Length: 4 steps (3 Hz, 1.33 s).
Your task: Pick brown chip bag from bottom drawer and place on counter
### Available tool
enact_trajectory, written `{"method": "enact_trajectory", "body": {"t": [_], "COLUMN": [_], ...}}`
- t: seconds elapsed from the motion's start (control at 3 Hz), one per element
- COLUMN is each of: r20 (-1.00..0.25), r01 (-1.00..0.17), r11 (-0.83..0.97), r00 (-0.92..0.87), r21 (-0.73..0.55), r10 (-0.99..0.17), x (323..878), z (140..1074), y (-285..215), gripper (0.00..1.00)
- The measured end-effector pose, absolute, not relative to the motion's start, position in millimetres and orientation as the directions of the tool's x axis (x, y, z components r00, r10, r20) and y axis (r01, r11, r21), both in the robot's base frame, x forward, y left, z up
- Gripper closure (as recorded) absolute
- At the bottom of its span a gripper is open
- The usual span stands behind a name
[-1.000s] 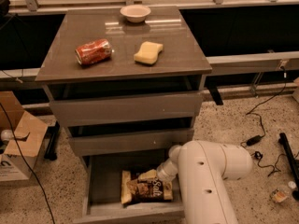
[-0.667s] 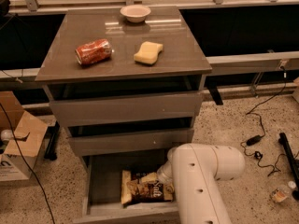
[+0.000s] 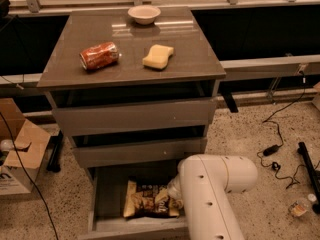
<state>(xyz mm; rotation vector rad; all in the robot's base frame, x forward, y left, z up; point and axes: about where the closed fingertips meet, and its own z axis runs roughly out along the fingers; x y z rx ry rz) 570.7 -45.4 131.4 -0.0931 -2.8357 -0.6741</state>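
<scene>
Your gripper (image 3: 173, 193) reaches into the open bottom drawer (image 3: 102, 199), at the right end of the brown chip bag (image 3: 147, 200), which lies flat inside. The white arm (image 3: 210, 199) covers it, so you cannot tell its grip. The counter (image 3: 200, 59) carries a red can (image 3: 99, 55), a yellow sponge (image 3: 158, 56) and a bowl (image 3: 144, 14)

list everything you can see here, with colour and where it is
counter: 1, grey-brown, cabinet top
bowl: 1, pale, counter's back edge
can: 1, red, lying on counter, left
sponge: 1, yellow, counter middle
upper drawers: 2, grey, under counter
bottom drawer: 1, grey, pulled open
brown chip bag: 1, brown, lying in bottom drawer
cardboard box: 1, tan, floor left
cables: black, floor right
arm: 1, white, over bottom drawer
tool: 1, at bag's right end, mostly hidden
</scene>
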Motion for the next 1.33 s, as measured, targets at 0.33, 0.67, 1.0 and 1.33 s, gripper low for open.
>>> {"method": "enact_trajectory", "body": {"t": [0.33, 0.67, 1.0, 1.33], "r20": [0.232, 0.258, 0.261, 0.246], "r01": [0.113, 0.126, 0.131, 0.126], "r11": [0.892, 0.88, 0.857, 0.843], "r00": [-0.973, -0.966, -0.965, -0.969], "r21": [0.437, 0.458, 0.499, 0.523], "r10": [0.01, 0.004, -0.004, -0.007], "x": [570.7, 563.2, 559.5, 561.0], "z": [133.8, 117.7, 112.7, 119.7], "y": [-45.4, -21.0, 5.3, 16.2], "gripper": [0.6, 0.84, 1.0, 1.0]}}
